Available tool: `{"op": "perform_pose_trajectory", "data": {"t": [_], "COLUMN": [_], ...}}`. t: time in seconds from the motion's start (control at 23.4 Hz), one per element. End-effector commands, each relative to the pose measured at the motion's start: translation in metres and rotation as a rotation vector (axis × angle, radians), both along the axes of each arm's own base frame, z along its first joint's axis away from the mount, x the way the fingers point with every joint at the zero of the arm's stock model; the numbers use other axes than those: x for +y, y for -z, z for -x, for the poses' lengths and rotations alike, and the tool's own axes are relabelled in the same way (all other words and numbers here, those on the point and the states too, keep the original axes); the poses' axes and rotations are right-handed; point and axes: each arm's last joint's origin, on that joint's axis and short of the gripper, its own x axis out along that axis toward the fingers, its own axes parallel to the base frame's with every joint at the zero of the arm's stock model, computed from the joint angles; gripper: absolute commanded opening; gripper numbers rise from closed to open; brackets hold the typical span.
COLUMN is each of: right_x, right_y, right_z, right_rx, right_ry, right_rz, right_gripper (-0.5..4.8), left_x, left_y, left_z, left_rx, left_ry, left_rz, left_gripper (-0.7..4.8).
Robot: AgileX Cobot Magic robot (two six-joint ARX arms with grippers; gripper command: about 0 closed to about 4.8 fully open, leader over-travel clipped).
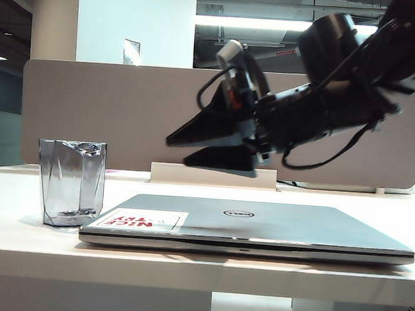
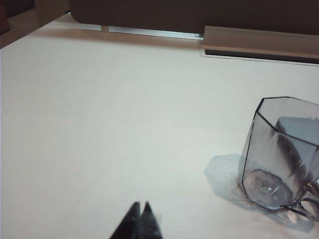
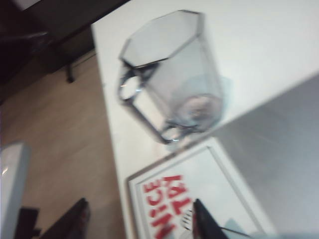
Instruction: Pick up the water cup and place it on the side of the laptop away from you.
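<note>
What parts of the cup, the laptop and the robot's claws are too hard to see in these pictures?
- Cup: left wrist view, its far side cut off by the picture edge.
- Laptop: right wrist view, blurred; the sticker lettering is cut off.
- Left gripper: left wrist view, only the fingertips show, close together.
- Right gripper: exterior view, open above the laptop; its arm runs out of frame.

Clear grey-tinted faceted glass tumbler (image 1: 71, 182): glossy, hard reflections on the walls, thick transparent base (looks like glass, could be acrylic). Thin silver laptop (image 1: 259, 227): matt brushed-metal lid, chrome round logo. Its white paper sticker with red lettering (image 1: 146, 219) has a slight sheen. Off-white table (image 1: 185, 271): smooth, matt laminate. Right gripper (image 1: 208, 146), over the laptop lid: black matt plastic fingers. Left gripper (image 2: 139, 219), low over the table beside the tumbler: same dark finish.
</note>
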Motion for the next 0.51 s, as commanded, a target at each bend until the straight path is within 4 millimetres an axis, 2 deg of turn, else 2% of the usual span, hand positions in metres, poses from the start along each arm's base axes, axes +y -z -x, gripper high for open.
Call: {"op": "perform_pose_trajectory", "data": {"t": [0.04, 0.51], "right_x": [0.014, 0.048], "right_y": [0.001, 0.015], "right_z": [-0.005, -0.033], "right_rx": [-0.039, -0.062], "right_ry": [-0.114, -0.171], "right_rz": [-0.047, -0.071], "right_gripper": [2.85, 2.84], "left_x": [0.0, 0.0], "left_y": [-0.002, -0.002], "left_z": [0.0, 0.0], "left_rx": [-0.008, -0.008], "left_ry": [0.005, 0.005], "left_rz": [0.0, 0.0], "left_gripper": [-0.05, -0.05]}}
